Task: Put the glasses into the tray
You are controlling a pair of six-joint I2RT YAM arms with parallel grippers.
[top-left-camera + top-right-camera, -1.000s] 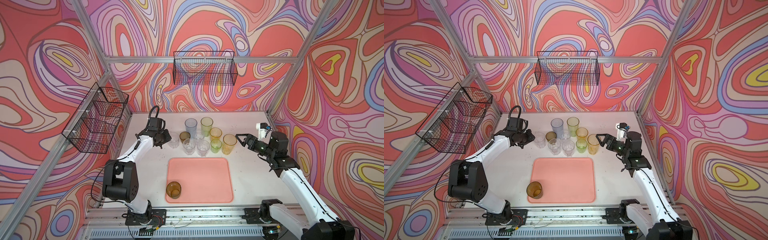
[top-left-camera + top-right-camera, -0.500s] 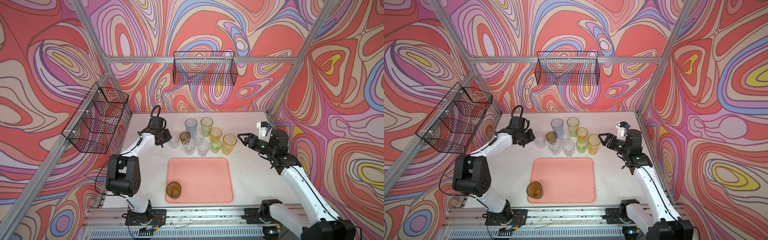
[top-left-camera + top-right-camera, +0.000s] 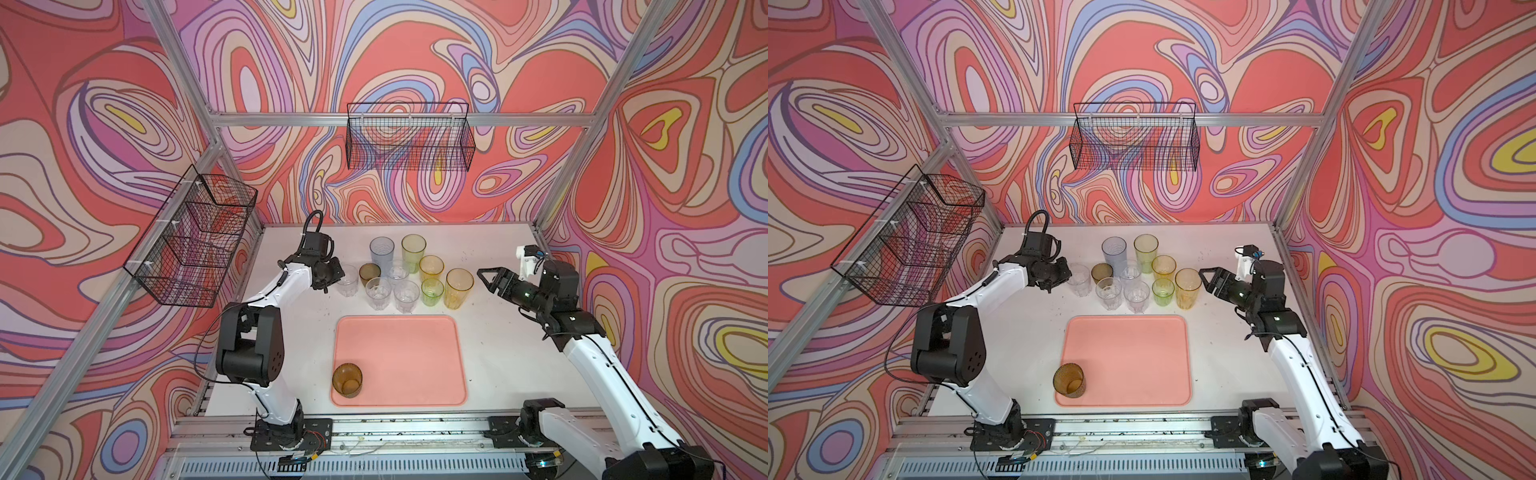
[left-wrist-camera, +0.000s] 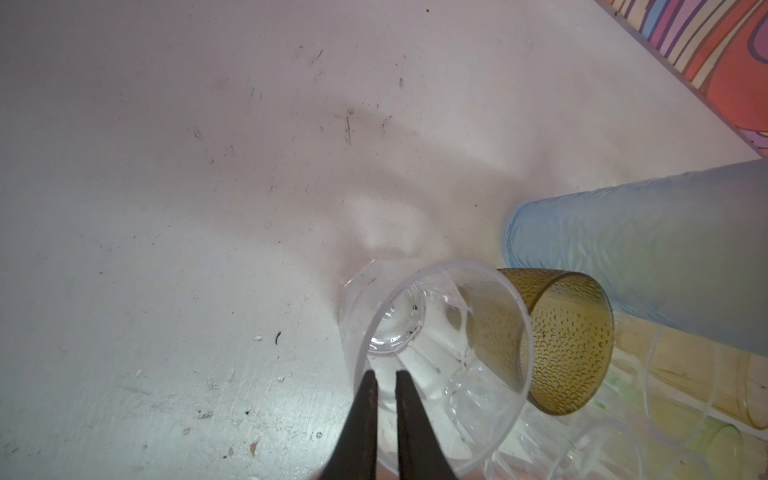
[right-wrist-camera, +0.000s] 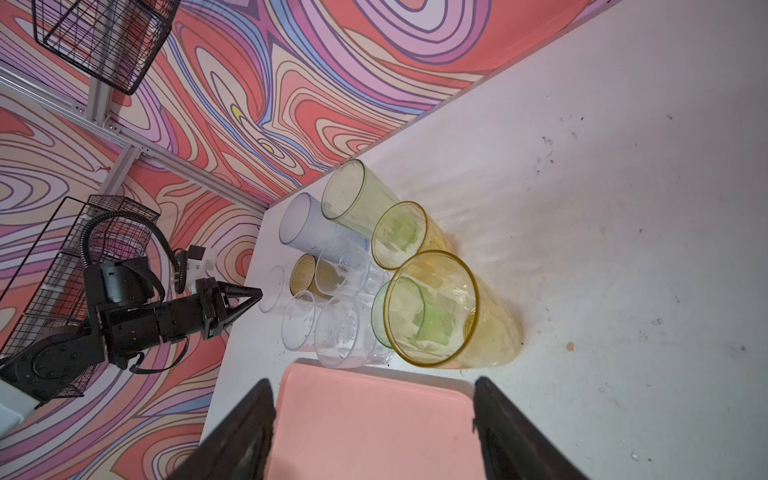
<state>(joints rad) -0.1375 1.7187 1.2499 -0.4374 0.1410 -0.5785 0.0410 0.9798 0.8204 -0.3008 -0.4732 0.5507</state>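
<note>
The glasses look like thin, light, see-through tumblers. They seem stiff but slick, easy to tip or knock into a neighbour, and likely to crack under a hard squeeze. I judge the safest hold to be the wall just under the rim, with one finger inside and one outside.

Ten stand upright in a tight cluster on the far half of the tabletop, just beyond the far edge of the tray. One brown glass stands in the tray's near left corner.

The left claw is on the clear tumbler at the cluster's left end. Its fingers are almost together astride the near wall, apparently pinching it. The yellow tumbler at the right end faces the right claw, which is spread wide and empty, just beside it and not touching.
</note>
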